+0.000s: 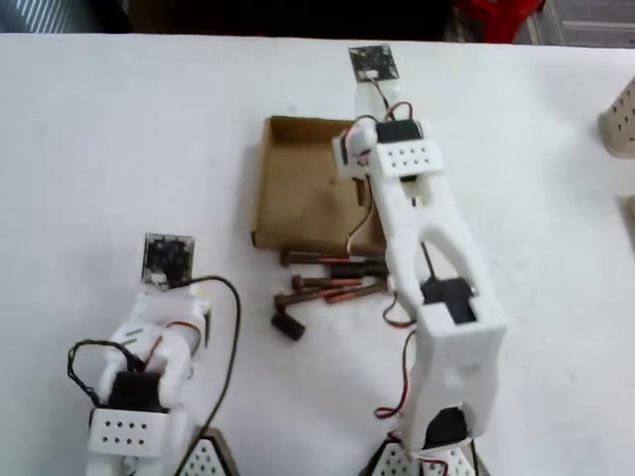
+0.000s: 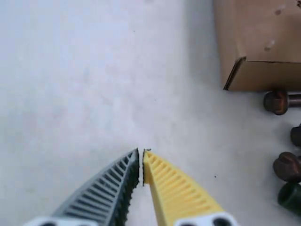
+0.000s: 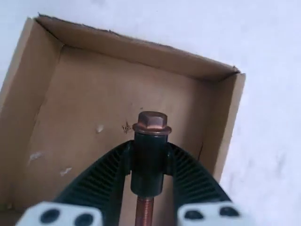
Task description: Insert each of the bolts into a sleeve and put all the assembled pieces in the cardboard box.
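Cardboard box point(image 1: 298, 188) lies open on the white table point(image 1: 119, 129), a little toward 12 o'clock from the table's middle in the high view. The right arm point(image 1: 437, 248) rises from the table's 5 o'clock edge and stretches toward 11 o'clock, its wrist above the box's 3 o'clock side. The right gripper point(image 3: 149, 162) is clamped on a black sleeve point(image 3: 148, 155), one dark ribbed finger point(image 3: 99, 176) pressing on each side. A copper-coloured bolt point(image 3: 151, 123) runs through that sleeve, its hexagonal head out at one end and its threaded shank out at the other (an assembled piece, in short). The piece hangs over the box's brown floor; whether it touches the floor I cannot tell.

Several loose bolts point(image 1: 327, 276) lie side by side on the table at 6 o'clock of the box, just beside its near wall, with their heads toward 9 o'clock. A loose sleeve point(image 1: 288, 325) rests at 7 o'clock of them, close by.

The left arm point(image 1: 144, 377) sits in the table's 8 o'clock area, well apart from the box. The left gripper point(image 2: 141, 162) is closed on itself over bare table, with only a hairline between the tips of its grey finger point(image 2: 108, 193) and its yellow finger point(image 2: 178, 193). Beyond it, the left wrist view takes in a box corner and some bolt heads.
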You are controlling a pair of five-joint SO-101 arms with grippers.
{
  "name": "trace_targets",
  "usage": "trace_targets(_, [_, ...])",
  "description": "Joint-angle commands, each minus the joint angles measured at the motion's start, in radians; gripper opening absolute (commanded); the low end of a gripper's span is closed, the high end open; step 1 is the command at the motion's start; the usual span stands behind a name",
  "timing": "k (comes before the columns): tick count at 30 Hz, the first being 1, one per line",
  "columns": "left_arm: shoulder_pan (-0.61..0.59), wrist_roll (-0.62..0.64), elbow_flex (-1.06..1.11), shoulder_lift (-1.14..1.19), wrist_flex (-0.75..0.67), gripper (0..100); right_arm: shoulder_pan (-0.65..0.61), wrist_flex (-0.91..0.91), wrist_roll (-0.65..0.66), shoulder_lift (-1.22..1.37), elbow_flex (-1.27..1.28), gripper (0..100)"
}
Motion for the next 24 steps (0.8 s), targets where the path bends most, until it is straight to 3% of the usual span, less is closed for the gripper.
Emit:
trace_targets(1, [-0.008, -0.014, -0.003, -0.012, -0.025, 5, 0.010, 0.101, 0.100, 0.059, -0.198, 2.2])
trace_targets(16, [-0.008, -0.014, -0.002, -0.012, -0.026, 5, 0.058, 0.341, 0.120, 0.420, -0.690, 2.5])
trace_targets(22, [-0.008, -0.014, -0.002, -0.012, -0.028, 5, 0.054, 0.427, 0.112, 0.475, -0.809, 20.2])
trace_targets(24, [-0.008, -0.014, -0.002, -0.012, -0.028, 5, 0.054, 0.453, 0.112, 0.476, -0.836, 21.9])
